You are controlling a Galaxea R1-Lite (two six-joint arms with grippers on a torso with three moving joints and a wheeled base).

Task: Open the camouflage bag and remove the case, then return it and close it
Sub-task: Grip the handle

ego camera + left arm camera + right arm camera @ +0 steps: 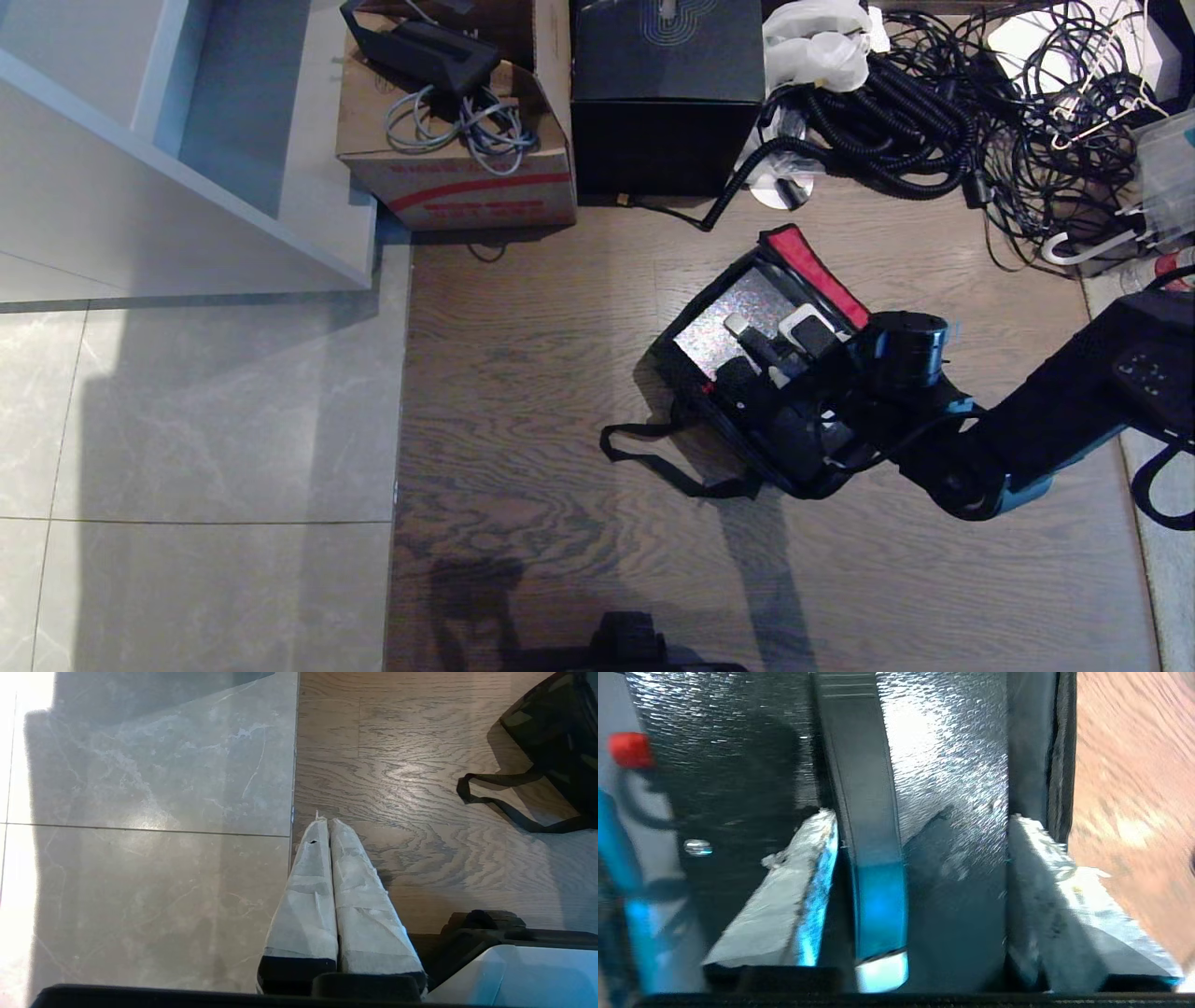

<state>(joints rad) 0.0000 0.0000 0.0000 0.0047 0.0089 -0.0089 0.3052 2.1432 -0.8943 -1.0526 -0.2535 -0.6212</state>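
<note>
The camouflage bag [691, 322] lies open on the wood floor, its red-lined flap [817, 275] folded back on the far side. Inside it lies the glittery case [724, 317], flat, with its black bar handle [758, 350] facing up. My right gripper [770, 355] is low over the case and open. In the right wrist view the handle [864, 788] runs between the taped fingers [803, 877], close to one of them and not clamped. My left gripper [327, 821] hangs shut and empty over the floor, well to the side of the bag [556, 728].
The bag's black strap [653, 457] loops over the floor on its near-left side. Behind it stand a black cube box [667, 93] and a cardboard box [457, 168]. A tangle of cables [934, 112] fills the back right, and a white cabinet [187, 205] the left.
</note>
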